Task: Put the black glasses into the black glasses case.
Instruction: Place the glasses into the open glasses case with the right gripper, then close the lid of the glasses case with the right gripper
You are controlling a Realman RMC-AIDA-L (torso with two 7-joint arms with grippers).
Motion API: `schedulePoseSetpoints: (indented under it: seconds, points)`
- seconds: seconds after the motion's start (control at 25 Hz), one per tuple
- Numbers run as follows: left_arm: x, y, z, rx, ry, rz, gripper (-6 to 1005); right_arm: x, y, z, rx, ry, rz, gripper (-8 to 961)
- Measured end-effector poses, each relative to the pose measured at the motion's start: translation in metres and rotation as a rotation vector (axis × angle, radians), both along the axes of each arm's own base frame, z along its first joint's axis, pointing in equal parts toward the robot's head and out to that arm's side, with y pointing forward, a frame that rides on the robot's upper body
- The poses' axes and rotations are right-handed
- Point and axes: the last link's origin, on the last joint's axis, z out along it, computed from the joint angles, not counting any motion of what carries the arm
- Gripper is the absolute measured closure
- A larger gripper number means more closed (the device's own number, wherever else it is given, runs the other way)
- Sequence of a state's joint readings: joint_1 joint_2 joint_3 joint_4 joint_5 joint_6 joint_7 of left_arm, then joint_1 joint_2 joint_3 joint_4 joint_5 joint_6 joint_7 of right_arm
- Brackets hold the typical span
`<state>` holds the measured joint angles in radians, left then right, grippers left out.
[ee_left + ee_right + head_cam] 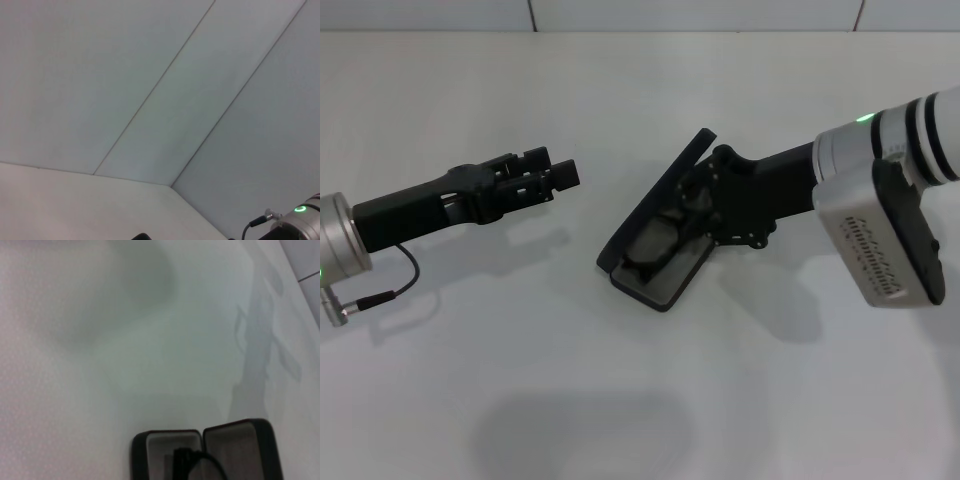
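Observation:
The black glasses case (665,285) lies open at the table's middle, its lid (658,195) tilted up toward my left side. The black glasses (655,245) rest inside on the grey lining. My right gripper (705,210) reaches in from the right and is down at the case's far end, right over the glasses' end; its tips blend into the dark frame. The right wrist view shows the open case (240,440) with the glasses (197,460) in it. My left gripper (552,172) hovers open and empty to the left of the case, a short gap away.
White table (620,400) all round, with a tiled wall along the far edge (620,28). The left wrist view shows wall panels and a silver arm segment with a green light (300,212).

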<state>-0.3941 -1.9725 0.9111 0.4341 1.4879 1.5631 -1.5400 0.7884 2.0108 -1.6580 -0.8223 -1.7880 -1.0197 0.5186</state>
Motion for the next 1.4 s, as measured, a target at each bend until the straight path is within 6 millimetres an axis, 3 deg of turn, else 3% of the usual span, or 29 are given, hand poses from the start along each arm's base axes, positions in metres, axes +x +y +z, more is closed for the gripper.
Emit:
schedulePoseSetpoints:
  seconds: [0.16,0.52,0.72,0.88,1.16,1.36,1.4]
  points:
    - [0.0,-0.001,-0.001,-0.006,0.003,0.002,105,-0.001,-0.003,0.01,-0.021,0.045,-0.034,575]
    - [0.002,0.002,0.001,-0.005,0.0,-0.011,105,0.008,-0.002,0.052,-0.011,0.182,-0.218,590]
    - [0.004,0.003,0.003,-0.001,0.01,-0.028,104,0.007,0.013,0.099,-0.002,0.469,-0.607,587]
    - [0.004,0.003,0.005,-0.002,0.017,-0.041,104,0.012,0.023,0.122,-0.024,0.618,-0.9,585]
    - [0.005,-0.002,0.009,-0.015,0.034,-0.099,104,0.006,0.035,0.14,-0.084,0.616,-1.25,581]
    - [0.004,-0.007,0.01,-0.024,0.06,-0.13,104,-0.017,0.036,0.13,-0.149,0.503,-1.382,504]
    - [0.003,-0.008,0.01,-0.024,0.061,-0.13,104,-0.021,0.036,0.125,-0.16,0.492,-1.396,420]
